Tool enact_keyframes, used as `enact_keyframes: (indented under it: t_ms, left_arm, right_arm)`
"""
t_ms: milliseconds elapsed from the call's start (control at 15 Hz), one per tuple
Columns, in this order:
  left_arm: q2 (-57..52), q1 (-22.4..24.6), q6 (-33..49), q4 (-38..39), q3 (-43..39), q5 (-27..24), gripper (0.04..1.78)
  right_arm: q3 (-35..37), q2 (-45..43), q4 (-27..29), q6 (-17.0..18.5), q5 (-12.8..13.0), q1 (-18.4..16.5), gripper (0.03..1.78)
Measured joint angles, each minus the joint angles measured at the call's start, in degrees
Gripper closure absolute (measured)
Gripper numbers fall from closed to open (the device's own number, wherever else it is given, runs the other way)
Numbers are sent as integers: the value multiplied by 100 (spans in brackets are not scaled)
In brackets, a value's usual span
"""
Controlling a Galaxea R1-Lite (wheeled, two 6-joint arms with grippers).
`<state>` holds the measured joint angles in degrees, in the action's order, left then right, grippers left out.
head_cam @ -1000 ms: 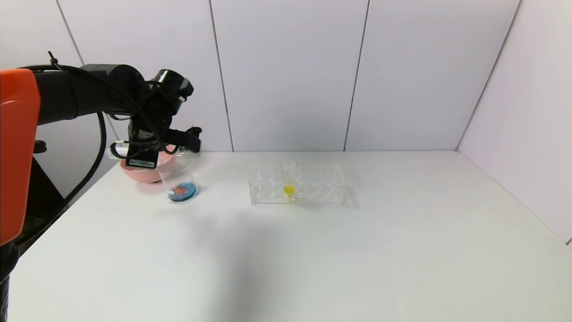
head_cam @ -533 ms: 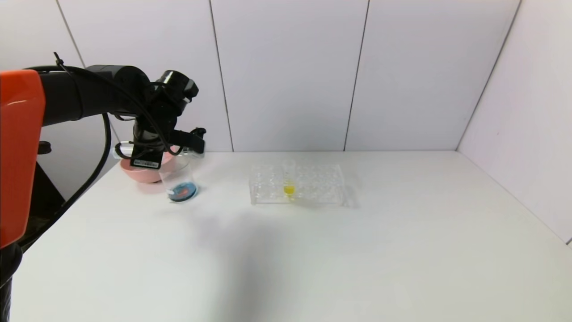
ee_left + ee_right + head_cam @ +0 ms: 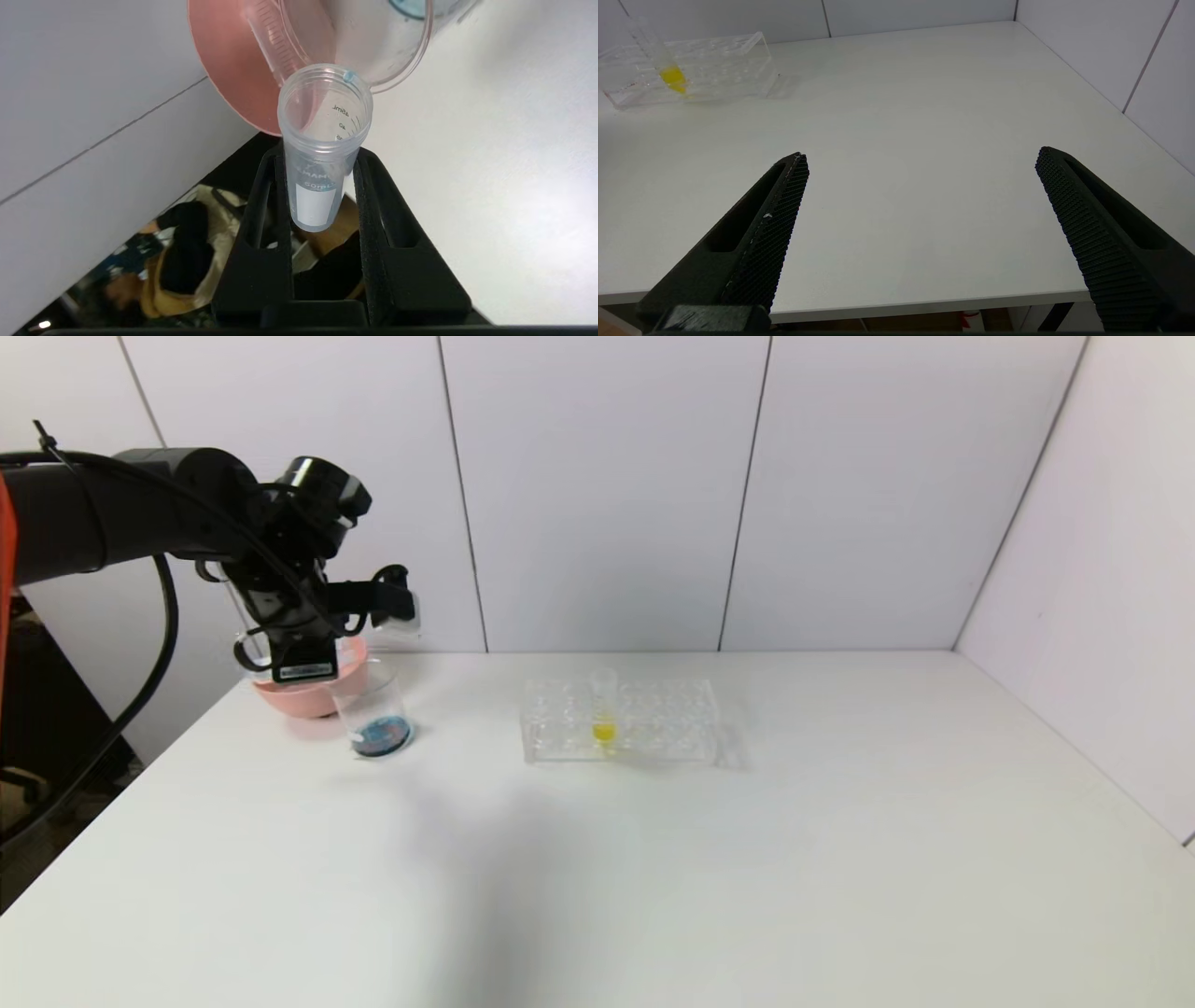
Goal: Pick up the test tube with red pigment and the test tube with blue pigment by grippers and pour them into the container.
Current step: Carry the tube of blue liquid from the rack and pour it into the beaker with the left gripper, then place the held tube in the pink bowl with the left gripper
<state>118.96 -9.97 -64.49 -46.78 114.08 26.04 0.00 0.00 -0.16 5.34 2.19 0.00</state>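
Note:
My left gripper [image 3: 392,602] [image 3: 320,154] is shut on a clear, emptied test tube [image 3: 322,140] with a blue drop at its rim, the test tube with blue pigment. It hangs tilted, mouth toward the container [image 3: 373,709] [image 3: 373,42], just above and behind it. The container is a glass beaker with blue and red liquid pooled at its bottom. Another empty clear tube [image 3: 268,42] lies in the pink bowl [image 3: 299,695] [image 3: 224,56]; no red liquid shows in it. My right gripper [image 3: 922,156] hovers open and empty over the table's front edge.
A clear tube rack [image 3: 653,714] [image 3: 728,60] stands mid-table and holds one tube with yellow liquid [image 3: 604,714] [image 3: 672,77]. The pink bowl touches the beaker's left rear side near the table's left edge. White wall panels close off the back and right.
My left arm has turned the held tube a little, almost in place. The liquids in the beaker have blended a little.

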Motion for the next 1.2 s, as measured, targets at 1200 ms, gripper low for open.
enact_keyframes:
  t_ms: [1200]
  left_arm:
    - [-3093, 166, 6762, 5524, -5639, -1095, 140]
  right_arm:
    - [0, 0, 0, 0, 0, 0, 4]
